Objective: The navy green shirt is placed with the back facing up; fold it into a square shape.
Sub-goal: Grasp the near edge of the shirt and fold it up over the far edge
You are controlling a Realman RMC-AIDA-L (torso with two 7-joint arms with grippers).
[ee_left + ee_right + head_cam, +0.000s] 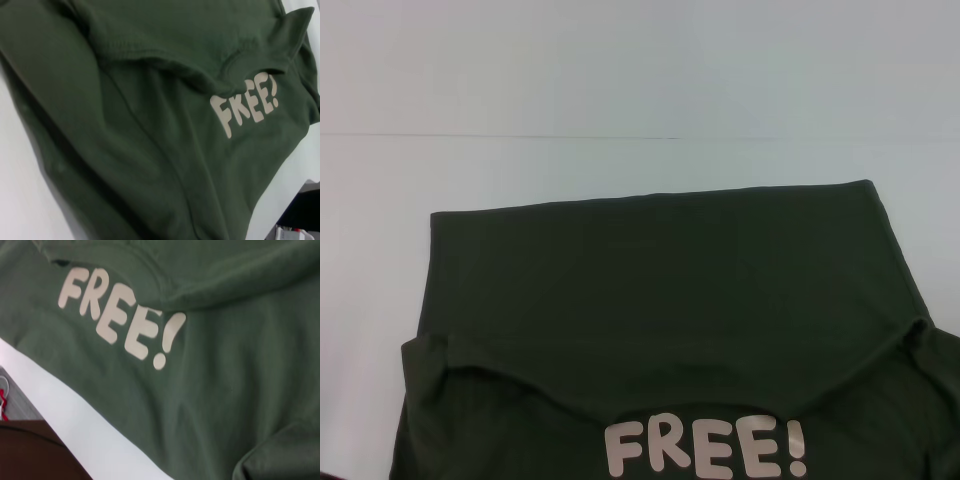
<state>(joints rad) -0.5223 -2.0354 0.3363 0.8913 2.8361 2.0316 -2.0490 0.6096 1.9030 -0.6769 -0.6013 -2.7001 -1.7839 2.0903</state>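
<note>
The shirt [660,300] lies on the white table [620,90], its far portion folded toward the robot in a broad flat panel whose loose edge sags in a curve just above the cream letters "FREE!" [706,448]. Neither gripper appears in any view, so whether the fingers are spread or closed cannot be told; both wrist cameras look down on the cloth near the lettering. The fabric looks soft, light and limp, likely to droop and wrinkle when lifted, so a pinch at a corner or along a doubled edge seems the surest hold. The side flaps [430,360] bunch at both ends of the fold. Nothing else sits on the table; a dark floor area [35,450] shows past its near edge.
</note>
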